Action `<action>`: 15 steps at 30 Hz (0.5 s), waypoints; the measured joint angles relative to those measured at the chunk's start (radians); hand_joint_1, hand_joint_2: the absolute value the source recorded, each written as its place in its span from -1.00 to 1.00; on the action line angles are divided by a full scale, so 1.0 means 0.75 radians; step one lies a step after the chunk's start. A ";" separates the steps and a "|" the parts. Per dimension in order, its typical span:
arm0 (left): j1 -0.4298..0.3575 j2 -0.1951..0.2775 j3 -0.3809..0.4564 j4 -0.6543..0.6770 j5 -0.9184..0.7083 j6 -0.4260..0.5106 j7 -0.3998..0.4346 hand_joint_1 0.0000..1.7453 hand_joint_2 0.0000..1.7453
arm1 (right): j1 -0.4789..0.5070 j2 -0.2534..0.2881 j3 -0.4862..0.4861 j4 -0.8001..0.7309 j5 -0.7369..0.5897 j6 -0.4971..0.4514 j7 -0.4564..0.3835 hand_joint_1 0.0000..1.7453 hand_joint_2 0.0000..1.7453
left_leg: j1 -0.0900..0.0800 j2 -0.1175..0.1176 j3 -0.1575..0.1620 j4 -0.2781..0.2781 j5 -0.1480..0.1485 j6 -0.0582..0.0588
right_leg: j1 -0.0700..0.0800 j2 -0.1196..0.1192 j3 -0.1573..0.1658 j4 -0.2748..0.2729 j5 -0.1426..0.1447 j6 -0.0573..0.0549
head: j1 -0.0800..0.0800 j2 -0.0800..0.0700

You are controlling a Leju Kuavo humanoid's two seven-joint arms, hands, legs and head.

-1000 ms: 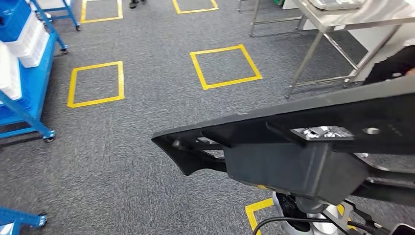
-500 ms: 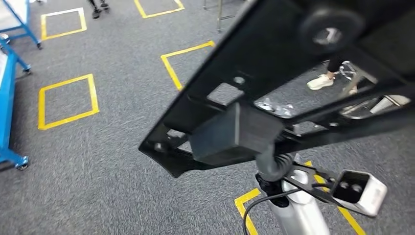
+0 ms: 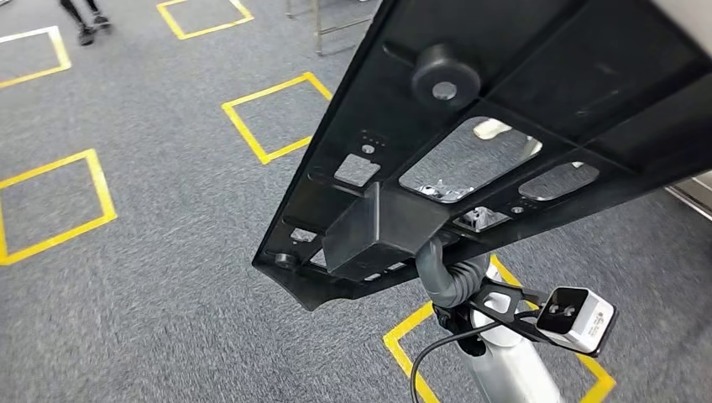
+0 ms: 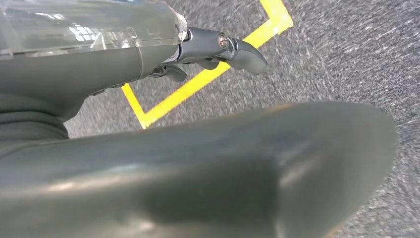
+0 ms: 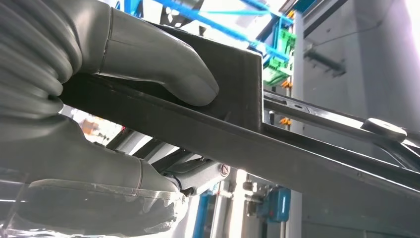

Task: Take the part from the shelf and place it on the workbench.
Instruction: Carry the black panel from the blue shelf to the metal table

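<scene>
Carrying stage. The part (image 3: 504,126), a long black moulded panel with cut-outs, a round boss and a box-shaped housing on its underside, is held aloft over grey carpet (image 3: 151,277) marked with yellow tape squares (image 3: 269,117); it is off the shelf and not yet on any workbench. It sits tilted, its narrow end low and farther from the head camera, its wide end rising close to the camera on the right, which probably keeps the long piece balanced over the single supporting arm.

The right hand (image 5: 114,99) is clamped on the part: the thumb (image 5: 163,64) presses flat on the box housing from one side while the palm and other fingers wrap the rail from the opposite side (a pinch across a rigid edge, suited to a stiff, awkward load). In the head view the right arm (image 3: 504,361) rises from below to the housing.

The left hand (image 4: 218,47) hangs above the carpet holding nothing; its fingers are spread open.

A person's legs (image 3: 84,17) stand at the far edge of the floor.
</scene>
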 joint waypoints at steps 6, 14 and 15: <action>-0.003 0.000 0.000 0.000 -0.010 0.001 0.002 -1.00 -1.00 | 0.012 -0.016 -0.004 0.017 0.026 -0.054 -0.012 1.00 1.00 | -0.008 0.093 0.012 0.002 -0.015 0.000 | -0.001 -0.075 0.011 -0.027 0.063 -0.006 | 0.000 0.000; 0.000 0.007 0.003 0.000 0.010 -0.014 -0.004 -1.00 -1.00 | 0.075 -0.033 -0.060 -0.076 0.027 -0.057 -0.017 1.00 1.00 | -0.014 0.083 0.004 0.084 -0.093 -0.048 | 0.005 -0.067 0.107 -0.222 0.120 -0.062 | -0.001 0.000; 0.003 0.009 0.005 0.000 0.011 -0.014 -0.004 -1.00 -1.00 | 0.078 -0.034 -0.062 -0.079 0.027 -0.056 -0.017 1.00 1.00 | -0.012 0.050 -0.033 0.164 -0.133 -0.052 | 0.004 -0.051 0.108 -0.223 0.121 -0.065 | 0.000 0.000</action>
